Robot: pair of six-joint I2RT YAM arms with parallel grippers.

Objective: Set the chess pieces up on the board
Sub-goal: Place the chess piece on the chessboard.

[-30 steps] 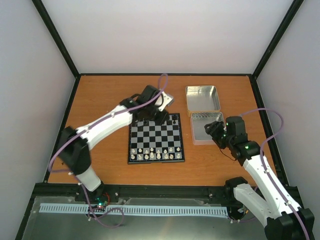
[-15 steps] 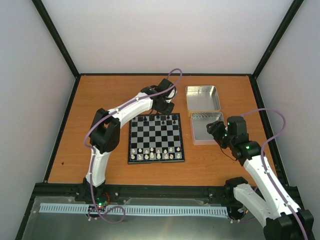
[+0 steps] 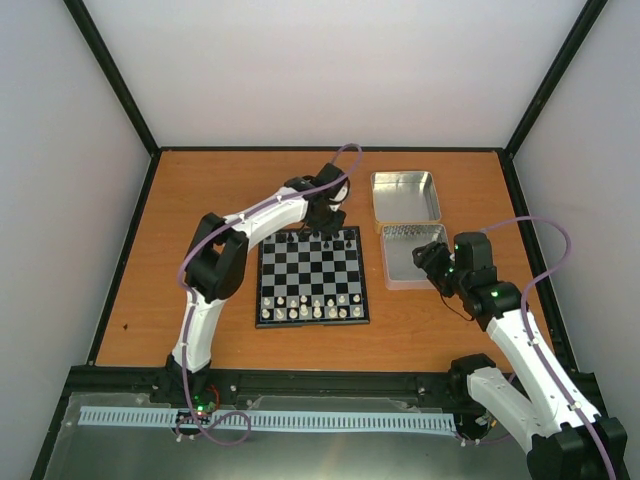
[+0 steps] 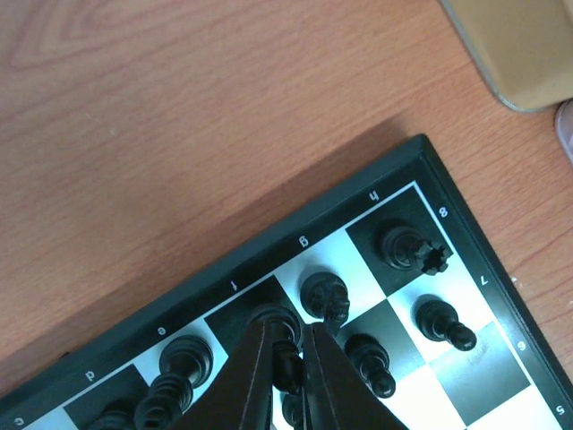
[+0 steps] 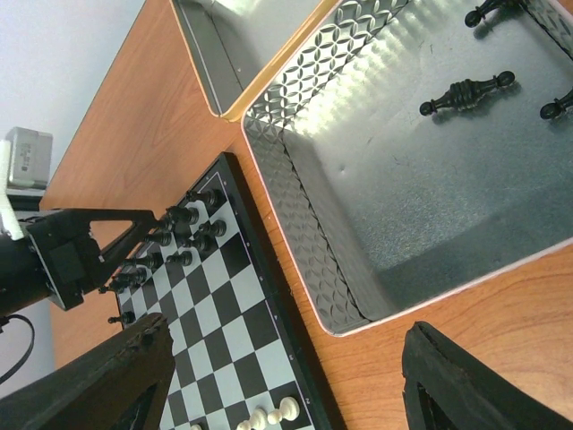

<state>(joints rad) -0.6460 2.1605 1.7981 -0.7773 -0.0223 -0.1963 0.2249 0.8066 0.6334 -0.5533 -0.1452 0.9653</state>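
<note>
While the left claw is pressed together on one black piece standing in the far row of the board, four more black pieces stand free in the corner beside it. Others on its other side are cut off by the frame. White pieces fill the board's two near rows, too small to count. Two tins lie on the table right of the board: a far tin and a near tin. At least four black pieces lie in the near tin, two whole, base to base, the others cropped. The right claw is spread wide, holding nothing, over that tin's near edge.
</note>
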